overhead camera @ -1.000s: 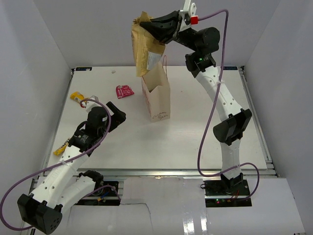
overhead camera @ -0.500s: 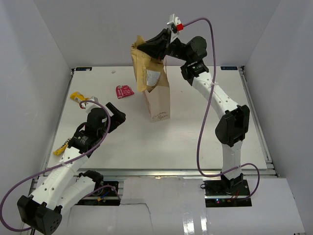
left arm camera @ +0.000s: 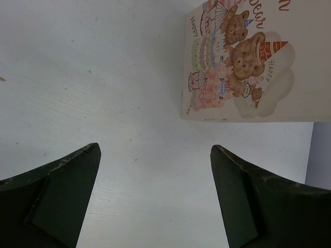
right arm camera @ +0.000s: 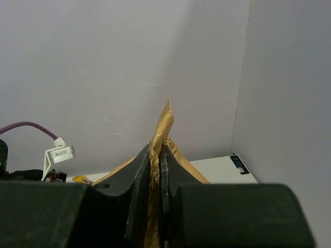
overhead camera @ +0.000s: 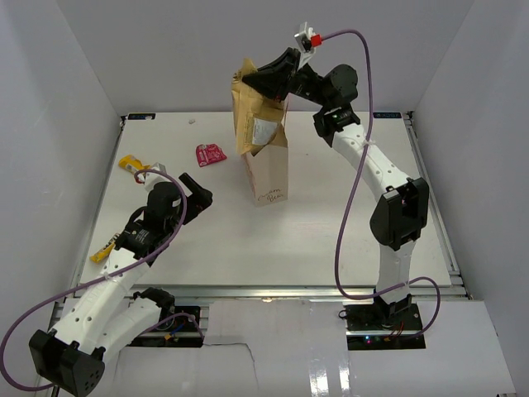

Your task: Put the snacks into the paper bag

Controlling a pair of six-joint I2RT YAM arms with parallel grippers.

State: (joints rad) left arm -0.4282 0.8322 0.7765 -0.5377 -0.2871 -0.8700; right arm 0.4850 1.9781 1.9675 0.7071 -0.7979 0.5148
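Above the middle of the matte white table (overhead camera: 347,223), the right gripper (overhead camera: 246,79) has its dark jaws pinched almost flat on the top edge of the brown-gold pouch (overhead camera: 253,116). In the right wrist view that edge stands up between the fingers (right arm camera: 137,186) as a thin, creased fin of shiny film.

The pouch hangs upright, large and crinkled, with a white rectangular label on its front; its lower end is down in the open mouth of the paper bag (overhead camera: 268,175).

The bag stands upright near the table's centre; it is tall, narrow and flat-sided, of smooth cream paper with a thin red cord handle and small writing low on its front. The left wrist view shows a face of it printed with teddy bears in party hats beside a tiered cake.

The left gripper (overhead camera: 197,192) sits low over the table, left of the bag and apart from it, its blunt dark jaws spread wide and holding nothing.

A small red wrapper (overhead camera: 210,154) lies flat left of the bag; a yellow wrapper (overhead camera: 131,164) lies farther left, near the table's edge.
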